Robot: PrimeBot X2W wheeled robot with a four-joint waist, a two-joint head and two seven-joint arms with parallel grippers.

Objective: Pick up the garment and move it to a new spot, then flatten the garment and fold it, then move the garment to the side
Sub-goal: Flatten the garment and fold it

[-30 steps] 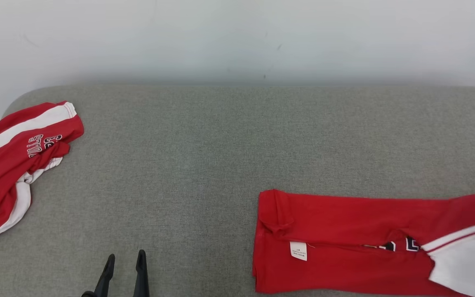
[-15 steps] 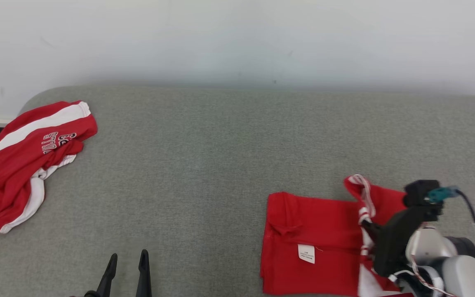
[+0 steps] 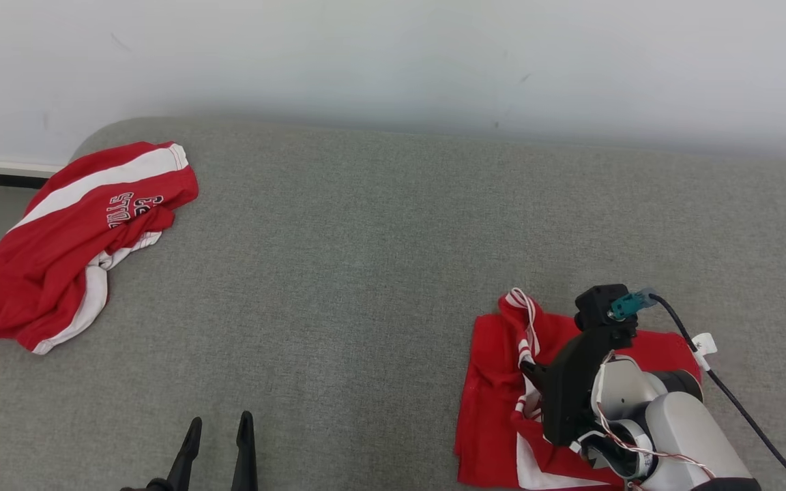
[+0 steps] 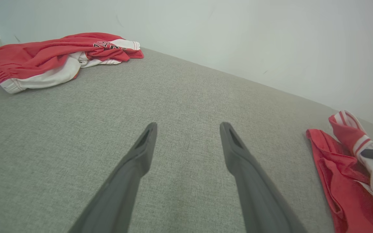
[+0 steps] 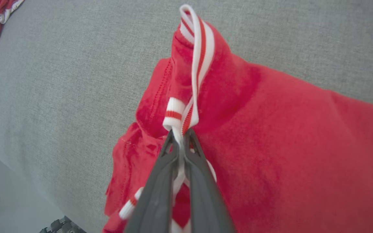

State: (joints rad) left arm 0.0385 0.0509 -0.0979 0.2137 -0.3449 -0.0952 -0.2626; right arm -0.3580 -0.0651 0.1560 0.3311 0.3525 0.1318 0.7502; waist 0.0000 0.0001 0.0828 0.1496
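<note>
Down at the lower right of the head view, the red garment lies bunched on the grey padded surface. The right gripper is clenched on its red-and-white striped trim, which stands up in a loop above the fingertips. That arm's pale forearm and black cable cover much of the cloth's right side. At the lower left the left gripper hovers with jaws spread wide, holding nothing, well apart from the garment. A second red-and-white garment lies crumpled at the upper left, near the white wall.
</note>
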